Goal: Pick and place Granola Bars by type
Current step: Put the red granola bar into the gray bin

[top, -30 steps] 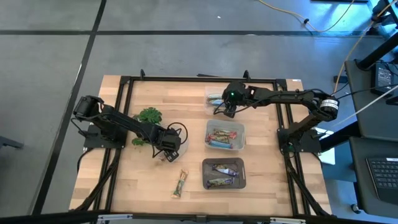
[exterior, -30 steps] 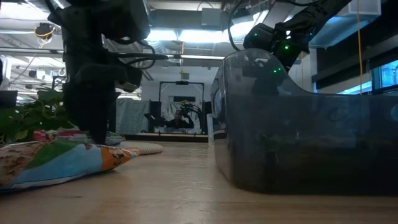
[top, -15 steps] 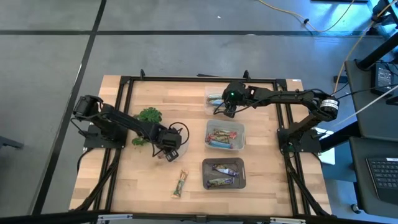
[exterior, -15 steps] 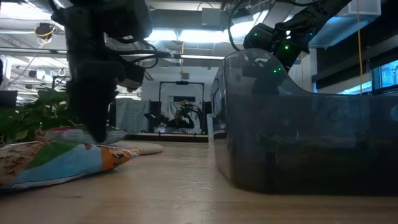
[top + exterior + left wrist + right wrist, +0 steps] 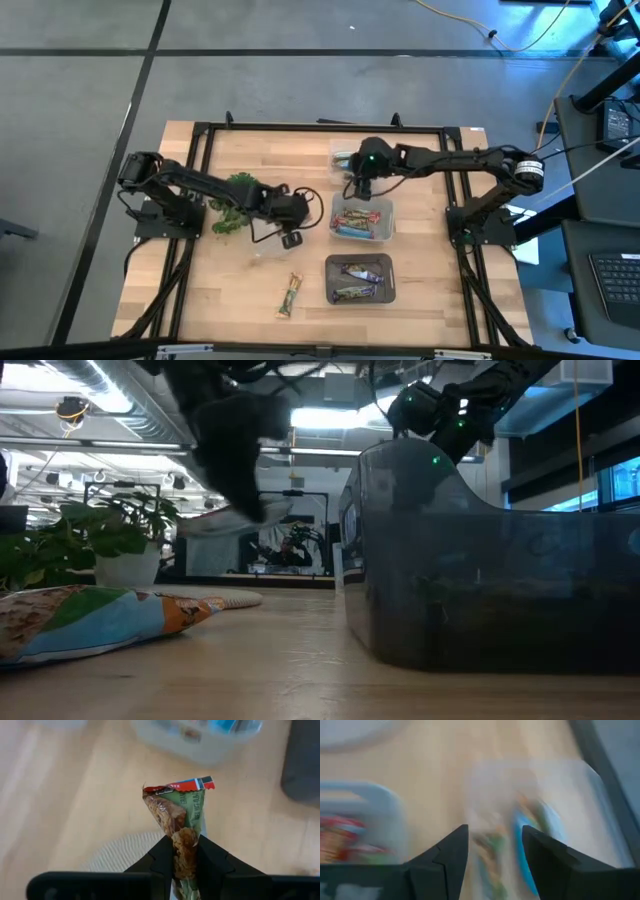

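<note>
Because the bars had to be sorted by type, the left gripper [image 5: 184, 865] was clamped on a green-tan granola bar [image 5: 179, 815] above the surface [image 5: 230, 290], probably to carry it toward the bins, while the right gripper [image 5: 492, 847], fingers apart, hovered over the far bin [image 5: 342, 152].

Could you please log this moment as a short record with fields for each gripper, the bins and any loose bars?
left gripper: shut on a green-wrapped bar, lifted above the table, beside the middle bin
right gripper: open, empty, over the far bin
near bin: holds bars
middle bin: holds bars
loose bar: lying on the table left of the near bin
plant: on the table under the left arm
</note>
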Action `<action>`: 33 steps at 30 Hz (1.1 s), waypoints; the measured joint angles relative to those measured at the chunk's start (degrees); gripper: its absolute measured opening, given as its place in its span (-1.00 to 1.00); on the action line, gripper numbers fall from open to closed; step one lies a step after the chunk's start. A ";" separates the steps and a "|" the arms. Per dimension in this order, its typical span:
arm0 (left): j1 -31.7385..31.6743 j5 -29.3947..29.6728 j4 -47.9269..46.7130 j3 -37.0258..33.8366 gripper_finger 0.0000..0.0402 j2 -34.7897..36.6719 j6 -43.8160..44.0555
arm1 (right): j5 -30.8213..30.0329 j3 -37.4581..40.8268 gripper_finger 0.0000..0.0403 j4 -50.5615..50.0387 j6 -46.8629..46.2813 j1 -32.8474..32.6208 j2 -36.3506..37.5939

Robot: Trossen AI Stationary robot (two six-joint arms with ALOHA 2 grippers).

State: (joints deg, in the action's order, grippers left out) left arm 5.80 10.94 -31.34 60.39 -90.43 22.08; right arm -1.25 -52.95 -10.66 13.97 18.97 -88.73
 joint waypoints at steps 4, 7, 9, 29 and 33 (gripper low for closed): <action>-1.35 0.55 5.02 0.47 -0.73 0.00 -6.88 | 8.23 0.00 -0.06 5.57 0.11 -2.49 0.00; -2.30 0.57 8.86 0.54 -0.72 0.00 -10.46 | 11.35 0.00 -0.06 9.68 0.70 -4.19 0.00; -2.82 0.58 10.41 0.54 -0.73 0.00 -12.55 | 11.85 0.00 -0.06 11.43 1.26 -5.21 0.00; -3.78 3.05 18.71 0.54 -0.74 0.00 -22.90 | 18.71 0.02 -0.06 16.80 1.23 -11.69 0.02; -3.76 5.47 19.41 0.54 -0.76 0.00 -22.87 | 18.42 0.02 -0.07 17.12 1.14 -11.81 0.04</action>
State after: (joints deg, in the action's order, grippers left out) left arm 2.04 16.40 -11.94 60.93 -90.43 -0.79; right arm 17.17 -52.93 6.45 15.11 7.16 -88.68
